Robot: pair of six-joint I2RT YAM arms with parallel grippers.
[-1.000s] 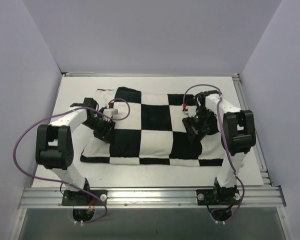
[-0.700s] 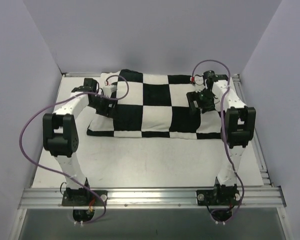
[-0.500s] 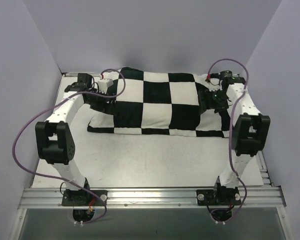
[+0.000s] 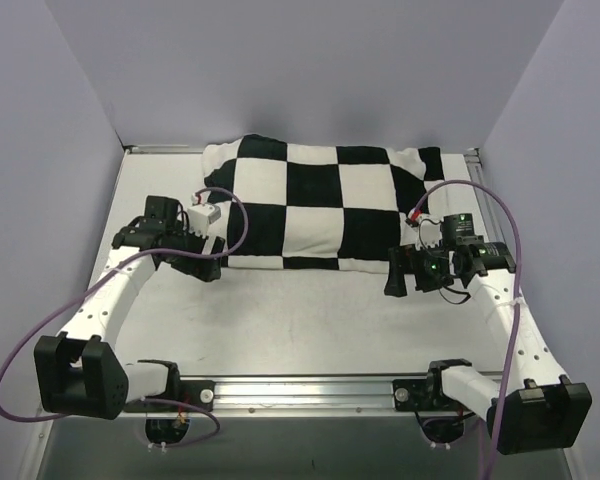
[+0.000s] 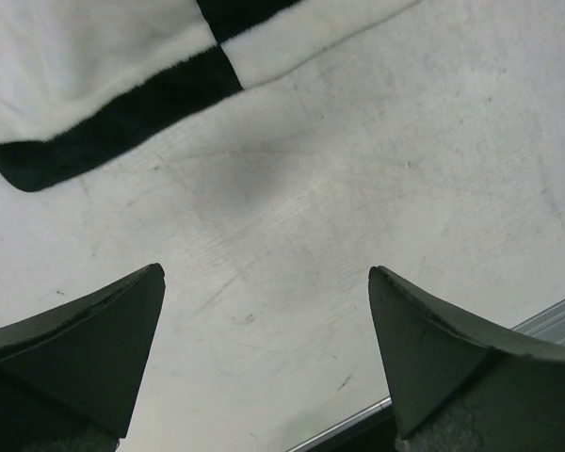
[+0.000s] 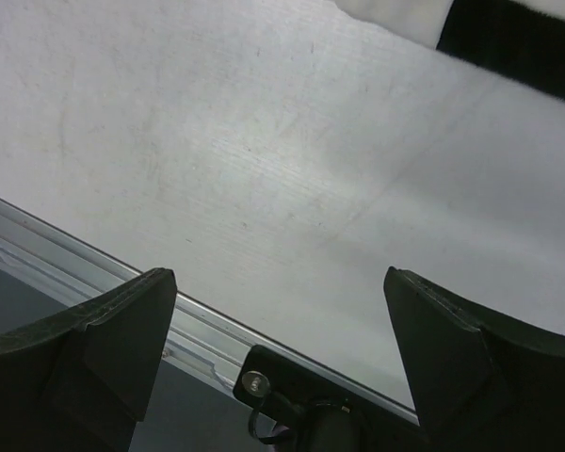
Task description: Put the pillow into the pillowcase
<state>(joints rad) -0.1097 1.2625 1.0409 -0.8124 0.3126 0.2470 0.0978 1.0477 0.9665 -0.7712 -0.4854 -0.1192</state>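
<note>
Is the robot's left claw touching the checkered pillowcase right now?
Apart. The left wrist view shows the left gripper open, with a strip of table between its fingertips and the edge of the pillowcase.

We see the overhead view evenly and brightly lit from above, sharp, without glare; the pillowcase [image 4: 320, 205] casts a thin soft shadow along its lower edge. In both wrist views the dark fingers [image 5: 75, 348] at the bottom corners are sharp, like the scuffed table [image 5: 377, 169].
</note>
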